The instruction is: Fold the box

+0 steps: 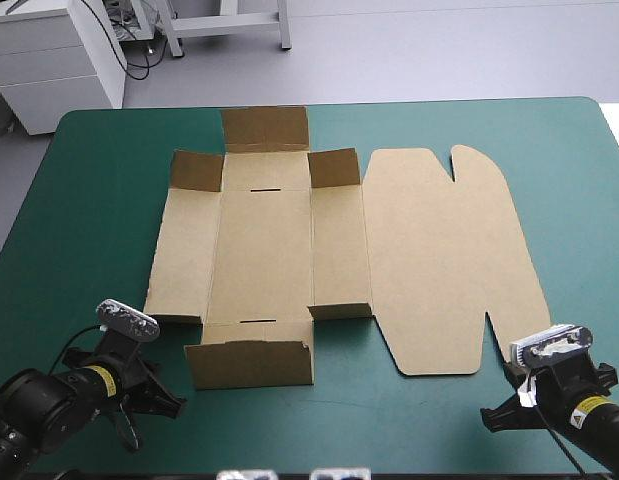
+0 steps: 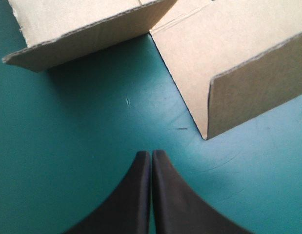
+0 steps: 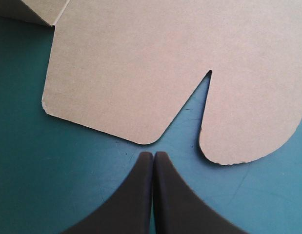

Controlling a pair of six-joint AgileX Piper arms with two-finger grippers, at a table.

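The brown box [image 1: 264, 255] lies as a cut sheet in the middle of the table. Its near flap [image 1: 251, 363], far flap [image 1: 266, 128] and two small far corner flaps stand raised. The lid [image 1: 449, 255] lies flat to the right. My left gripper [image 1: 172, 403] rests low at the near left, shut and holding nothing. In the left wrist view this gripper [image 2: 151, 155] points at the gap between the near flap [image 2: 258, 97] and the left side panel [image 2: 87, 34]. My right gripper [image 1: 491, 418] is shut and holding nothing, and in its own view the gripper [image 3: 153, 155] sits just short of the lid's notched near edge [image 3: 141, 73].
A white cabinet [image 1: 54, 60] stands beyond the table's far left corner. A strip of teal-green cover [image 1: 389, 420] runs between the box and the table's near edge, with both grippers on it.
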